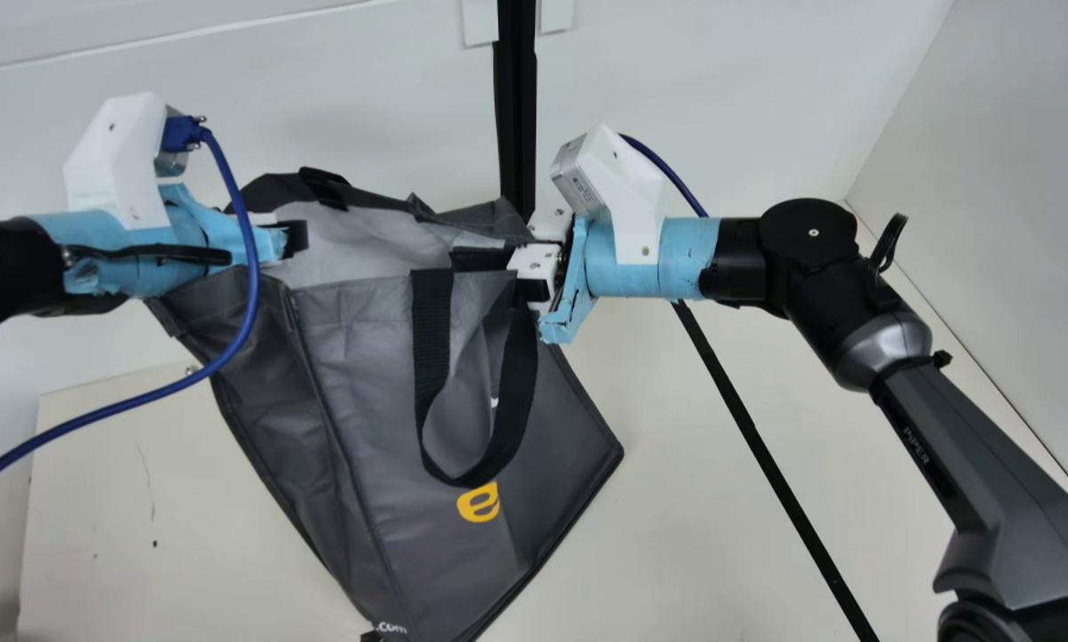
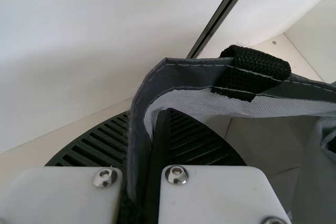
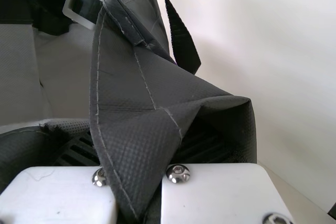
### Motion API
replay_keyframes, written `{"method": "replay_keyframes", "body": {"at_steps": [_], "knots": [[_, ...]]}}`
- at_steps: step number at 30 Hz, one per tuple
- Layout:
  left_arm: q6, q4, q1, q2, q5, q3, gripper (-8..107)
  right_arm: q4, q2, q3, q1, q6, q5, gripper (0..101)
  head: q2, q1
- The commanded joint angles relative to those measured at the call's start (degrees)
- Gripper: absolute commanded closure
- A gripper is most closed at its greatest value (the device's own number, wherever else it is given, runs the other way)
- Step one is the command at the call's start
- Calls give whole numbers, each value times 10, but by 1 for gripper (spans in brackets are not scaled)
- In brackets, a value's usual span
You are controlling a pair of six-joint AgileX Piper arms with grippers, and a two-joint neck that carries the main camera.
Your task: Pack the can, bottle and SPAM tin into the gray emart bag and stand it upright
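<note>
Left gripper (image 1: 293, 239) and right gripper (image 1: 491, 254) are each clamped on the top edge of the gray emart bag (image 1: 391, 348), the left on its rim, the right on a folded corner of fabric. Light-blue tape (image 1: 623, 259) wraps both wrists, and a blue cable (image 1: 250, 267) loops from the left one across the bag's side. Between the grippers the bag's mouth gapes, showing pale gray lining (image 1: 365, 241); its body slants over the cream table (image 1: 730, 553), a black webbing handle (image 1: 431, 357) drooping down the front above a yellow mark (image 1: 479, 503). Behind rises a white wall (image 1: 391, 98) with a black upright post (image 1: 516, 107).
</note>
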Motion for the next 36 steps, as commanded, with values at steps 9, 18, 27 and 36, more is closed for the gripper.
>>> {"method": "replay_keyframes", "body": {"at_steps": [9, 18, 27, 36], "knots": [[0, 0, 0, 0, 0, 0, 84, 0, 0, 0, 0, 0, 0, 101, 0, -13], [0, 0, 0, 0, 0, 0, 53, -1, 0, 0, 0, 0, 2, 101, 0, -13], [24, -17, 4, -57, -31, 85, 23, -1, 0, 0, 0, 0, 3, 101, 0, -13], [77, -74, 40, -131, -52, 168, 9, -1, 0, 0, 0, 0, 4, 101, 0, -13]]}}
